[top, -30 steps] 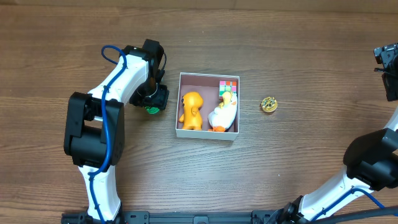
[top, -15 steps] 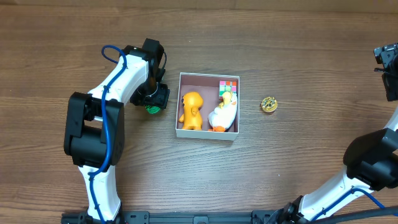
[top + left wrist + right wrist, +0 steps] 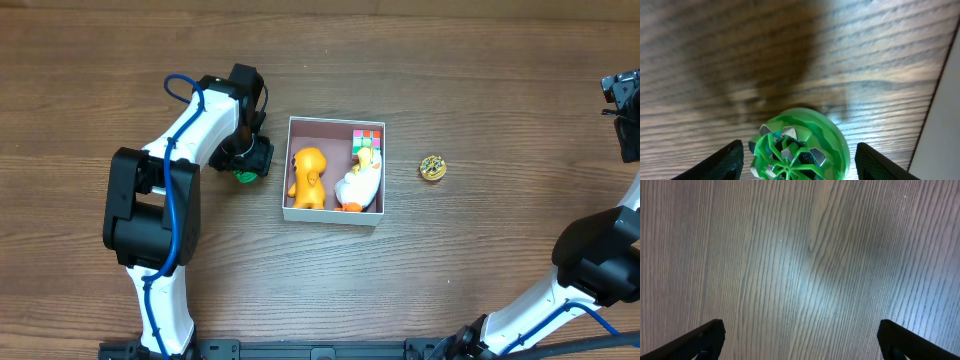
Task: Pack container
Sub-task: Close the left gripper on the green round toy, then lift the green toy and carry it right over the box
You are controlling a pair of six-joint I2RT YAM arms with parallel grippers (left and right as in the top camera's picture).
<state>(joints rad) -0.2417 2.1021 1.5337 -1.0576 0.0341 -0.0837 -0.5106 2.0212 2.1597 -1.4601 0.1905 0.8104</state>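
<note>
Overhead: container (image 3: 320,131) holds orange toy (image 3: 307,176), white duck (image 3: 360,180) and coloured cube (image 3: 368,137).

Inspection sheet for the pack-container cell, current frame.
Surface: wood table, brown grain.
Job's things: container holds orange toy, white duck and coloured cube; green ball on the table to its left.
Clutter: small gold round item right of container.
Grippers: left gripper open, astride green ball; right gripper open over bare wood.
Cables: blue cable looped on left arm.
Surroundings: nothing seen.
</note>
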